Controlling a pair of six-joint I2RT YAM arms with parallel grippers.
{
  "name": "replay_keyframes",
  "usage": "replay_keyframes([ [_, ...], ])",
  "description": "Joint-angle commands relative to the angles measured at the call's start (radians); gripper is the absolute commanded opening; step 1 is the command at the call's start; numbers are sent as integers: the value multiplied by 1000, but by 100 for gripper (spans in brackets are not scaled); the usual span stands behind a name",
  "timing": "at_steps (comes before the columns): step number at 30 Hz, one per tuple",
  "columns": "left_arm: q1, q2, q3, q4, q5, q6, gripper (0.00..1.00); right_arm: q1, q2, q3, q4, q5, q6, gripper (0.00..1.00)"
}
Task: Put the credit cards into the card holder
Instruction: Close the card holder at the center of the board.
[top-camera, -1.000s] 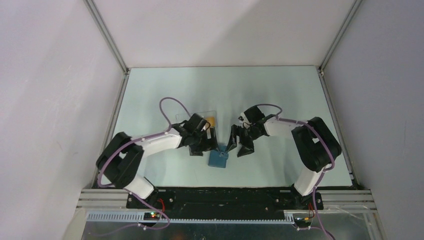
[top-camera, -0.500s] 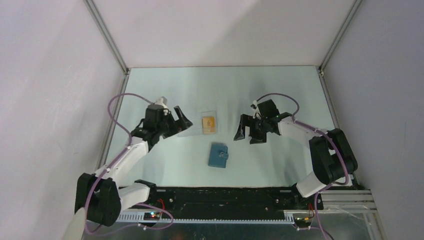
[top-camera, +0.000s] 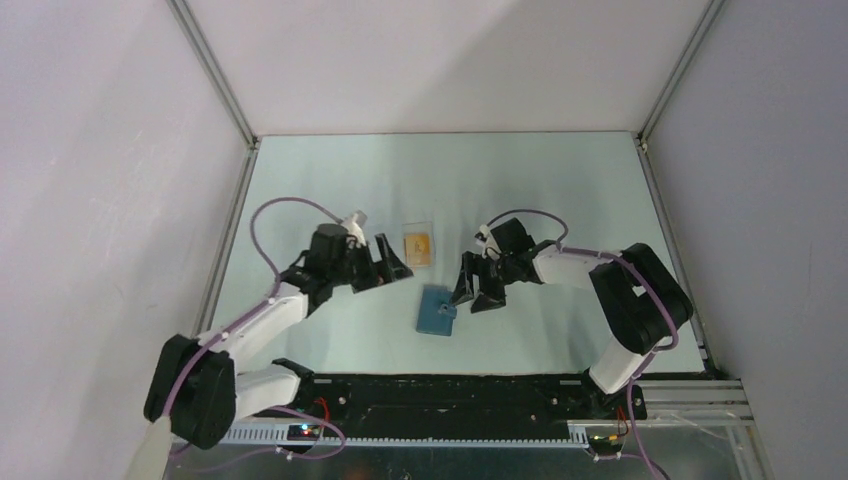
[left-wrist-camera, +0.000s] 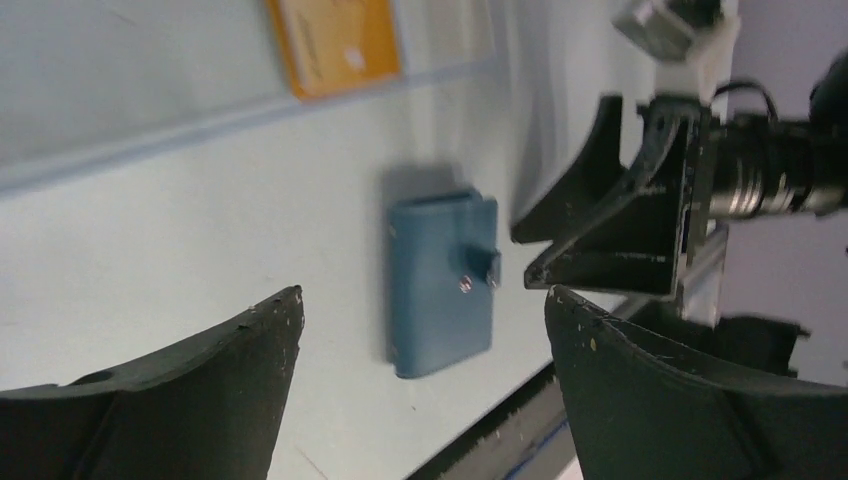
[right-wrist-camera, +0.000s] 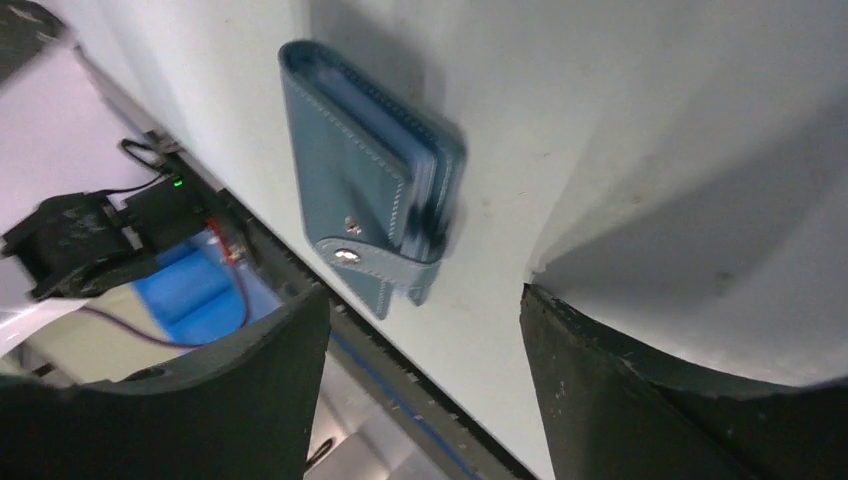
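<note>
The blue card holder (top-camera: 437, 311) lies folded shut on the table, its snap tab unfastened; it also shows in the left wrist view (left-wrist-camera: 440, 283) and the right wrist view (right-wrist-camera: 360, 165). An orange credit card (top-camera: 418, 245) lies on a clear plastic sheet behind it, also in the left wrist view (left-wrist-camera: 334, 45). My left gripper (top-camera: 385, 266) is open and empty, left of the holder and near the card. My right gripper (top-camera: 473, 292) is open and empty, just right of the holder.
The clear plastic sheet (top-camera: 428, 228) lies under the card. The metal rail (top-camera: 450, 383) runs along the table's near edge. White walls close off the left, back and right sides.
Both arms swung away from the holder half a second ago, the left far out. Now both have come back in toward it. The holder and card have not moved.
</note>
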Motion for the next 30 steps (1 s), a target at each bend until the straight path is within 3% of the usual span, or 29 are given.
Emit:
replay_keyframes([
  [1, -160, 85, -21, 124, 32, -101, 91, 22, 55, -54, 103, -60, 82, 70],
  [4, -237, 178, -15, 198, 19, -151, 84, 24, 71, -58, 121, -66, 90, 64],
  [7, -291, 241, 31, 243, 40, -169, 69, 19, 84, -59, 127, -70, 94, 56],
  [12, -317, 341, 89, 246, 71, -165, 50, 19, 96, -58, 127, -65, 96, 45],
  [18, -328, 403, 100, 246, 92, -158, 42, 22, 118, -58, 149, -74, 111, 37],
  [30, -336, 467, 155, 202, 94, -131, 25, 28, 129, -40, 139, -79, 115, 36],
])
